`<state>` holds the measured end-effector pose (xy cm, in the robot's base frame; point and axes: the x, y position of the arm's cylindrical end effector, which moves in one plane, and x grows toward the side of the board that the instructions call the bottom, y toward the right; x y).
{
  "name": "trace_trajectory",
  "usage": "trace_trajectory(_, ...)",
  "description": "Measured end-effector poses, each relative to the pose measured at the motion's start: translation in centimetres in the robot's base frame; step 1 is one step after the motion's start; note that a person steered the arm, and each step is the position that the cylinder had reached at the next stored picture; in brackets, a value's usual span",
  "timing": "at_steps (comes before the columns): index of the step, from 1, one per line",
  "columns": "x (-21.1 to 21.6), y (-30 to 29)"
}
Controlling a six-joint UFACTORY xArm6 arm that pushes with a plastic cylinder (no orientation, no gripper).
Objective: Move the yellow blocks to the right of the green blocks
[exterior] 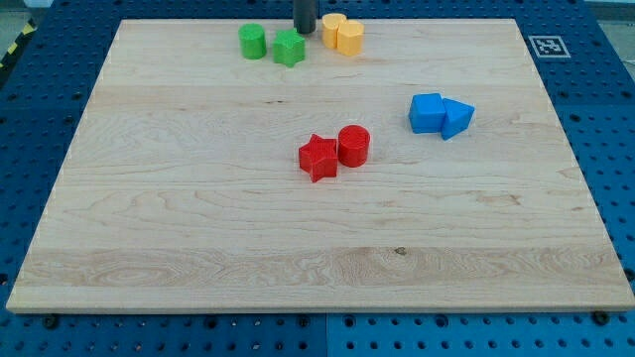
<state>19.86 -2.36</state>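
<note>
Two yellow blocks sit touching near the view's top edge: a rounded one [332, 30] and a hexagonal one [349, 37] to its right. A green cylinder [252, 42] and a green star [289, 48] stand to their left. My tip [305, 31] comes down from the top edge between the green star and the yellow blocks, close to both.
A red star [318, 158] and a red cylinder [353, 146] touch near the middle of the wooden board [198, 218]. A blue cube [428, 113] and a blue wedge-like block [456, 118] touch at the right. A marker tag [546, 45] sits at the top right corner.
</note>
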Motion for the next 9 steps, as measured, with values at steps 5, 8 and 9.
trace_trajectory(5,0.6,2.3)
trace_trajectory(8,2.6,3.5)
trace_trajectory(9,2.6,3.7)
